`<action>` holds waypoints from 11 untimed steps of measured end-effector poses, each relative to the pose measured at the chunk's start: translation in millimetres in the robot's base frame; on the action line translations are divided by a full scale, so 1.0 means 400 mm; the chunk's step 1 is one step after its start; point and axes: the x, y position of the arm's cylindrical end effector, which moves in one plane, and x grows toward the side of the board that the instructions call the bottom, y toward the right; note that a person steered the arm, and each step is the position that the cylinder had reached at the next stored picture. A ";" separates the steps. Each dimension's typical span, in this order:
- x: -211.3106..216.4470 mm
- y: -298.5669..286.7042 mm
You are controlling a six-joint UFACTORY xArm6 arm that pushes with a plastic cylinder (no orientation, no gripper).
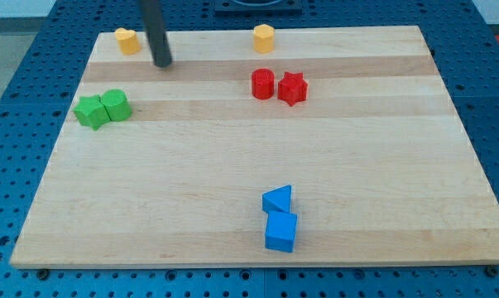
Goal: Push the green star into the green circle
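Camera view, sole view on record. The arm ends in a plain dark rod with no jaws, so there is no opening or hold to report; my tip (pixel 163 63) rests on the wooden board (pixel 232 165) near the view's top left, just right of a yellow block (pixel 127 40) and touching no block.

Task items: the green star (pixel 89 112) sits at the view's left edge of the board, with the green circle (pixel 115 105) immediately to its right. The two appear to be touching, or very nearly so; a gap cannot be made out.

Governing relation: the green pair lies below and to the left of my tip, the circle being the nearer of the two. The star lies beyond the circle, so in my judgement any further push would need my tip brought round to the star's left side, then driven towards the view's right.

Other items, well apart: a second yellow block (pixel 263 38) at top centre, a red circle (pixel 263 84) beside a red star (pixel 292 88), and a blue triangle (pixel 277 199) above a blue cube (pixel 281 232)
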 end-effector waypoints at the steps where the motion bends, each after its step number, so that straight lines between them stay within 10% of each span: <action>1: 0.031 -0.149; 3: 0.211 -0.267; 6: 0.398 -0.036; 11: 0.422 -0.027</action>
